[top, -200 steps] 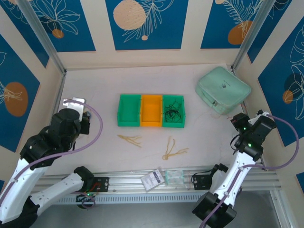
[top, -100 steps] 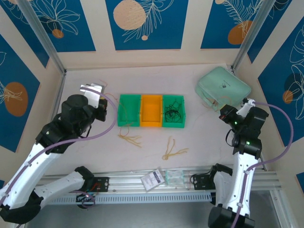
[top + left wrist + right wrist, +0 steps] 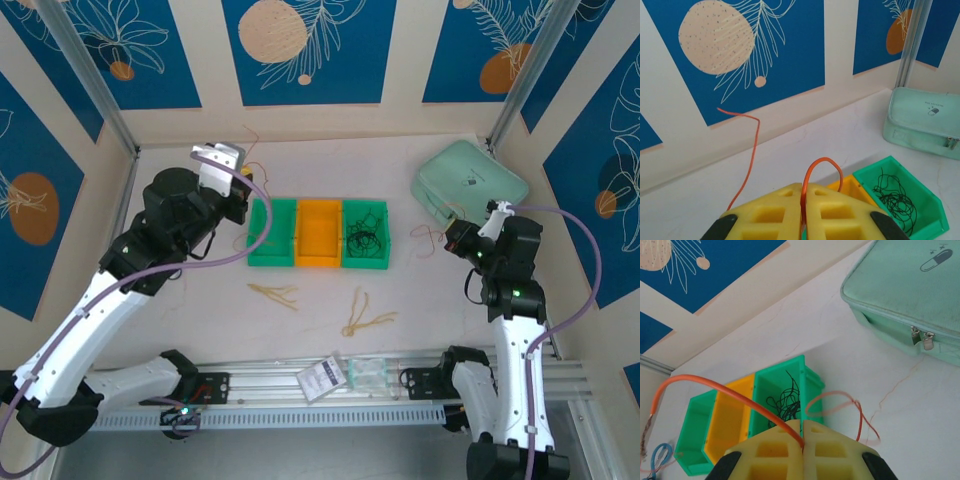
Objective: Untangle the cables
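White tabletop (image 3: 320,165), blue leaf-print walls (image 3: 340,60) | left tool (image 3: 803,189), right tool (image 3: 802,426) each clamped on a red cable (image 3: 822,159)

Bright, even light poured down from overhead onto the table (image 3: 200,300), and the shadows under the bins (image 3: 318,266) and the pouch (image 3: 470,187) fell short and soft. The top view was crisp in the middle, though the wide lens tipped the corner posts (image 3: 90,80) outward. Up close in the left wrist view, the left gripper (image 3: 804,187) went soft and out of focus, while the red wire (image 3: 824,159) it pinched stood sharp. Over on the right wrist, the right gripper (image 3: 802,425) blurred too. The second red wire (image 3: 715,384) kept a hard edge along its arc, but its near loop smeared pale.
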